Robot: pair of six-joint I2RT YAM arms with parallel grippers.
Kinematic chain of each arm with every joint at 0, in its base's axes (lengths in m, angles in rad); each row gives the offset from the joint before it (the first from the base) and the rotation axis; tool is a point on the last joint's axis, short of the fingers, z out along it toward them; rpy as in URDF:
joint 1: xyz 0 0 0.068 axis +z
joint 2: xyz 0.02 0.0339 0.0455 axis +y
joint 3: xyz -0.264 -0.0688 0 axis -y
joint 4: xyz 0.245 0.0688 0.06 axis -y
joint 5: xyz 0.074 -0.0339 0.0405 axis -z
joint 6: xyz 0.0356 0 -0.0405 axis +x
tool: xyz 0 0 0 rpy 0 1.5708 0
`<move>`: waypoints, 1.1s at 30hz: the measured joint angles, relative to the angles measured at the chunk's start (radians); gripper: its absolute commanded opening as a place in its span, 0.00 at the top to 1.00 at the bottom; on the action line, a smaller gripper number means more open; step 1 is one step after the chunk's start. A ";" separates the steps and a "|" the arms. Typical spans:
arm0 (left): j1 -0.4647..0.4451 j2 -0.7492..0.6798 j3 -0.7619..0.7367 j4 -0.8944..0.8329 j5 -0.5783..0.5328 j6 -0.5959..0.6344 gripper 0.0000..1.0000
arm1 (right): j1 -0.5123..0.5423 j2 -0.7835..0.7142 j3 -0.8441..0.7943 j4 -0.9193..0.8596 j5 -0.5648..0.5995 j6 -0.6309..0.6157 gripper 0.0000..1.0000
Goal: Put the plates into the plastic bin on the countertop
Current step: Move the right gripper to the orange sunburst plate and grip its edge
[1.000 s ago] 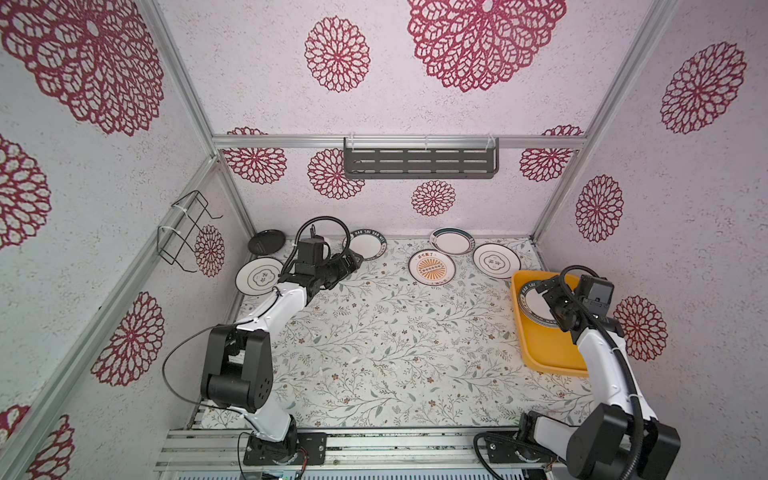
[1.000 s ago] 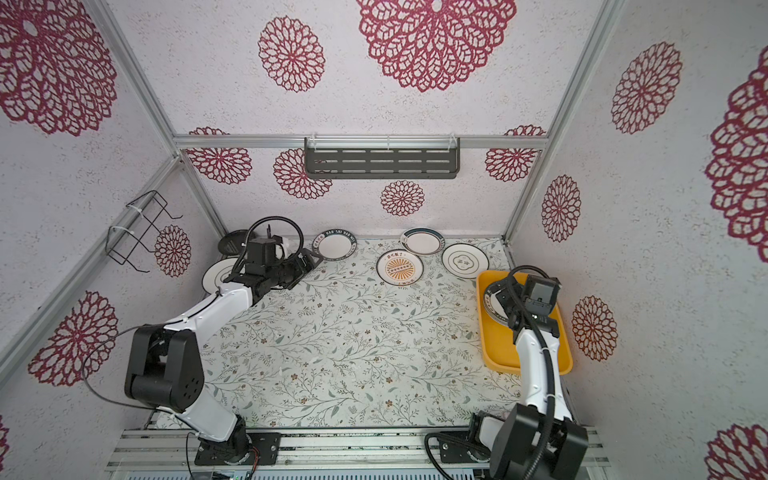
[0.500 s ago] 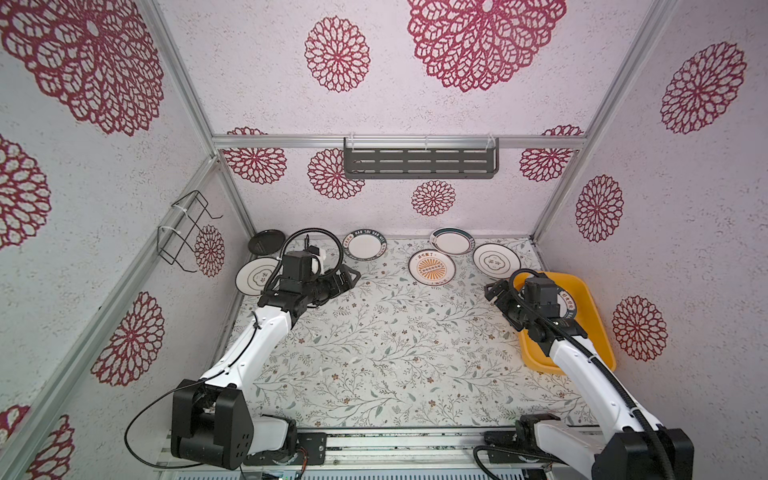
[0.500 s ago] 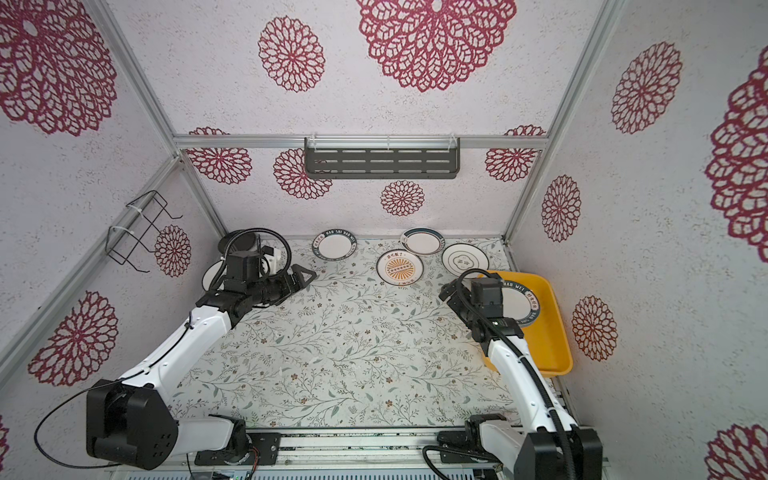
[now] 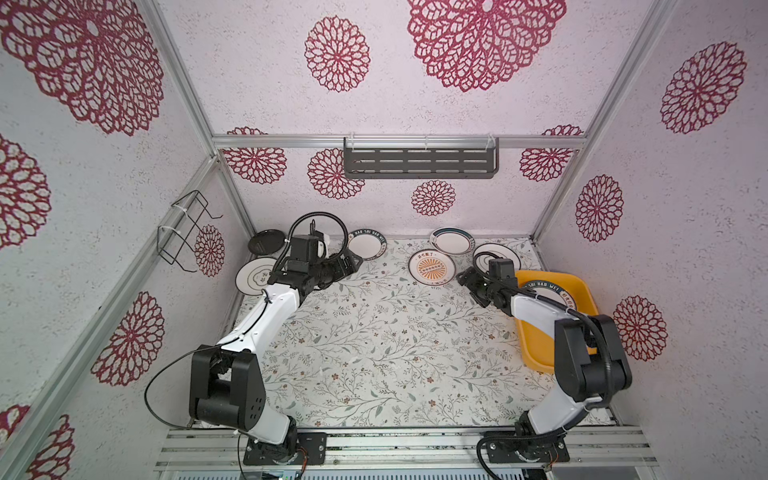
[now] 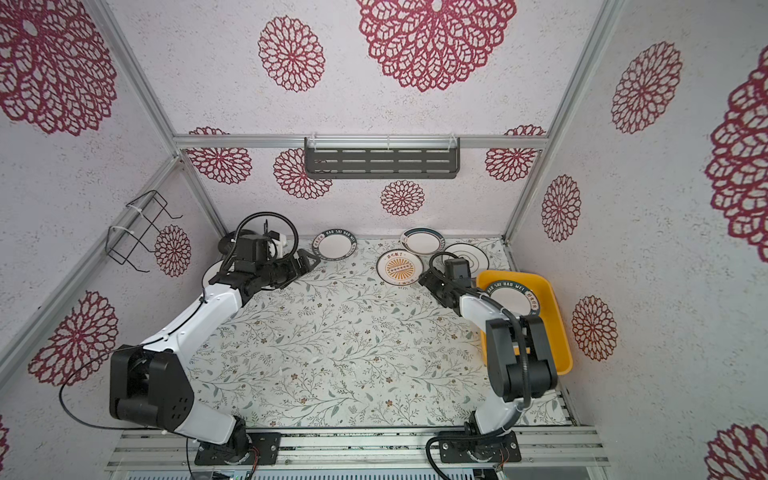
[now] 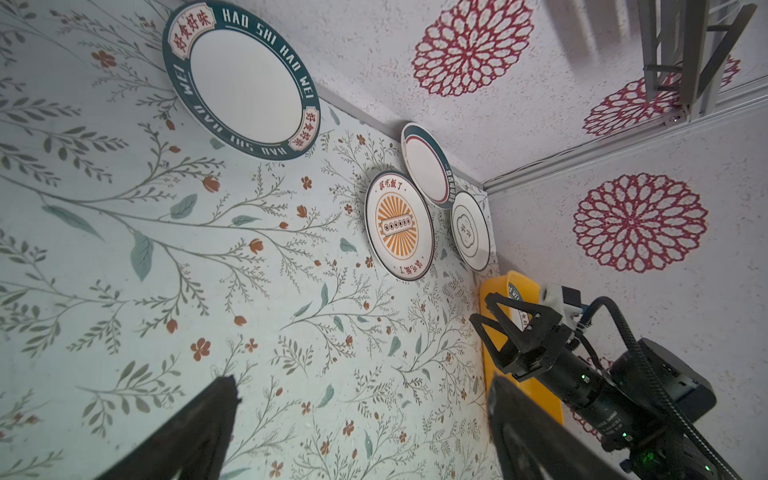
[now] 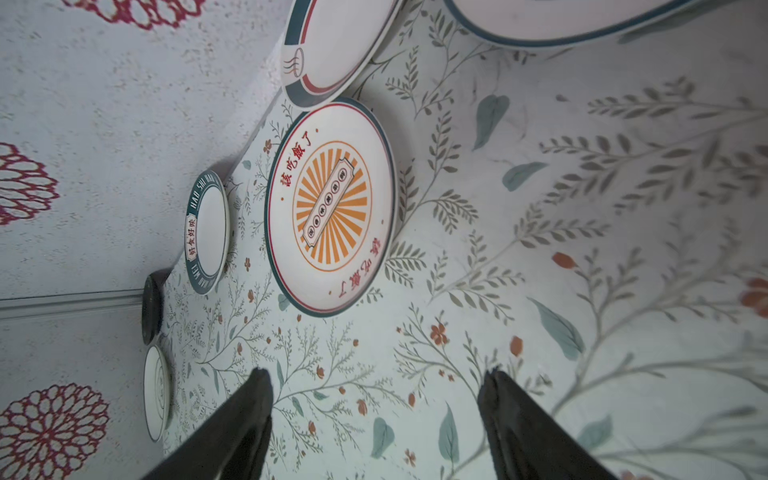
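**Countertop.** The flat white countertop printed with grey-green vines [image 5: 374, 345] is seen with six round plates lying on it, along its back and left edges.

**Bin.** The shallow rectangular yellow-orange plastic bin [image 5: 536, 347] is set at the right edge of the countertop. One white plate with a dark teal lettered rim [image 5: 548, 294] lies flat in its far end and is partly hidden by the right arm.

**Left gripper.** The left gripper [image 5: 354, 262] is held high over the countertop, in front of and clear of a second teal-lettered white plate [image 5: 368, 245] at the back. Its fingers [image 7: 199, 432] are spread wide, and nothing is held between them.

**Right gripper.** The right gripper [image 5: 461, 277] is held low over the countertop, between the bin and the white plate with an orange sunburst centre [image 5: 431, 267], just beside that plate's rim. Its fingers [image 8: 237, 428] are set well apart, and nothing is gripped.

**Remaining plates.**
- A white plate with a teal and red band [image 5: 452, 241] lies against the back wall.
- A white plate with a thin line motif [image 5: 505, 252] lies behind the right wrist.
- A small black plate [image 5: 266, 243] lies in the back left corner.
- A further line-motif white plate [image 5: 253, 276] lies at the left edge, partly covered by the left arm.
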 measured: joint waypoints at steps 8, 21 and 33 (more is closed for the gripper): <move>0.021 0.072 0.079 0.013 -0.002 -0.001 0.03 | -0.009 0.217 0.127 0.068 -0.059 0.019 0.34; 0.047 0.154 0.126 0.059 0.000 -0.031 0.03 | -0.031 0.367 0.230 0.124 -0.085 0.069 0.49; 0.047 0.155 0.124 0.082 -0.011 -0.050 0.03 | -0.031 0.447 0.314 0.133 -0.097 0.098 0.72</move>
